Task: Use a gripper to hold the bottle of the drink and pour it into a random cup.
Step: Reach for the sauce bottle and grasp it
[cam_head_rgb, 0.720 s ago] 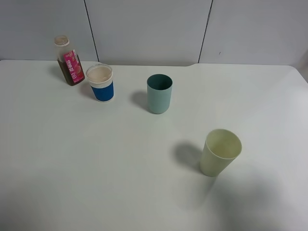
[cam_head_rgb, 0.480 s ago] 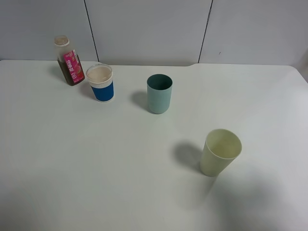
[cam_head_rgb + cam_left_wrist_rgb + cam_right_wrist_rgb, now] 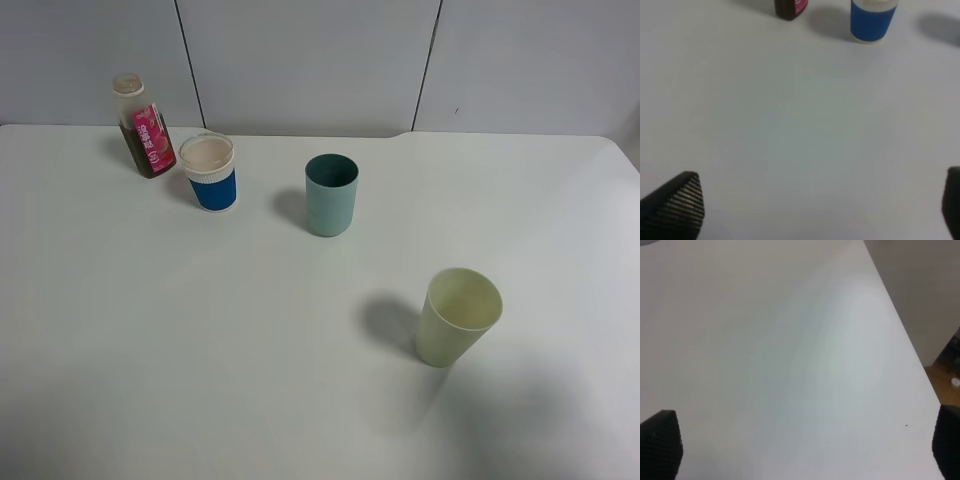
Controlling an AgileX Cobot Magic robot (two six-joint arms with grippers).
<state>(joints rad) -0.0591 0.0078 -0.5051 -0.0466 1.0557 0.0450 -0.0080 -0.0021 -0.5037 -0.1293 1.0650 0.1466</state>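
Observation:
The bottle (image 3: 147, 130) with its pink label stands at the table's back left and holds the brown drink (image 3: 140, 150). The blue-and-white paper cup (image 3: 210, 172) stands upright just right of it. Neither arm shows in the exterior high view. In the left wrist view the bottle's base (image 3: 790, 7) and the cup (image 3: 872, 20) are far ahead of my left gripper (image 3: 812, 205), which is open and empty, with only its black fingertips (image 3: 675, 202) showing. My right gripper (image 3: 802, 442) is open and empty over bare table.
A teal tumbler (image 3: 331, 195) stands at mid-back. A pale yellow-green tumbler (image 3: 457, 317) stands front right. The white table (image 3: 250, 330) meets a grey wall at the back. The right wrist view shows the table's edge (image 3: 900, 335) with floor beyond.

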